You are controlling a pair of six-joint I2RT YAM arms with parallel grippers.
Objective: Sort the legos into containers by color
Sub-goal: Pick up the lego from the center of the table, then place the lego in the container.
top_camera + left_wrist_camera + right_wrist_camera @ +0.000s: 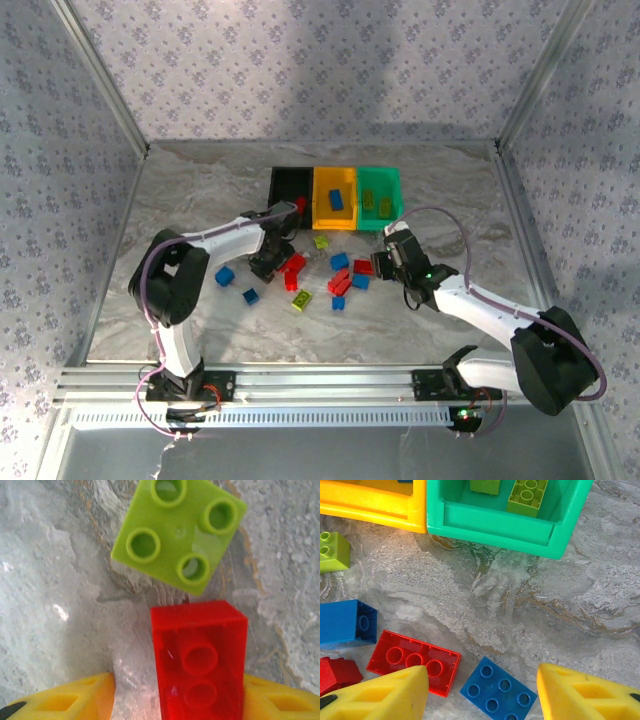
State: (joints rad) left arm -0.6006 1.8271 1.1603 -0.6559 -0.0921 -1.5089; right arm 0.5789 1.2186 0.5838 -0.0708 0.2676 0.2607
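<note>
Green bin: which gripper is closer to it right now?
Right. The right gripper is just short of the green bin, on its near side; the left gripper is farther left, nearer the black bin.

Bench [580,605]: grey-white marbling, brownish veins. Black bin [285,185], orange-yellow bin [370,505], green bin [495,527]. Lime brick [177,532]; glossy red brick [200,655]; blue brick [499,692]. Right hand [481,667]: fingers [385,695] yellow. Walls [300,70]: pale lilac-grey, small floral print.
</note>
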